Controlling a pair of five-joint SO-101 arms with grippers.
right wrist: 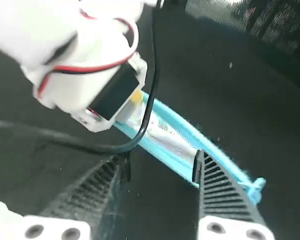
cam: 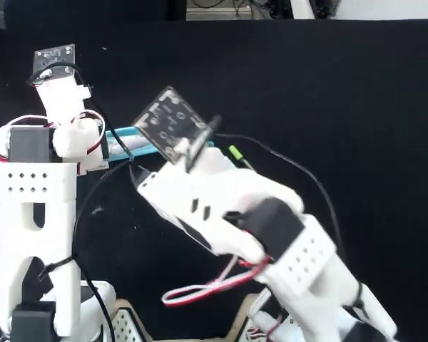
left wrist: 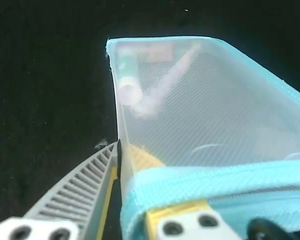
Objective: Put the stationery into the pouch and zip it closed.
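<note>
A translucent mesh pouch [left wrist: 210,105] with light blue trim is held up over the black table, and pens and other stationery [left wrist: 140,95] show through its side. My left gripper [left wrist: 122,152] is shut on the pouch's end, just beside the zipper band [left wrist: 205,180]. In the high view the pouch [cam: 126,142] sticks out between the two arms. My right gripper [right wrist: 160,160] is open over the pouch's blue zipper edge [right wrist: 175,145]. The zipper pull [right wrist: 257,185] sits at the far end of that edge.
A small green object [cam: 235,152] lies on the mat just beyond the right arm. A black cable [right wrist: 147,115] hangs across the pouch in front of the left arm's motor [right wrist: 112,92]. The table's far and right parts are bare black mat [cam: 342,107].
</note>
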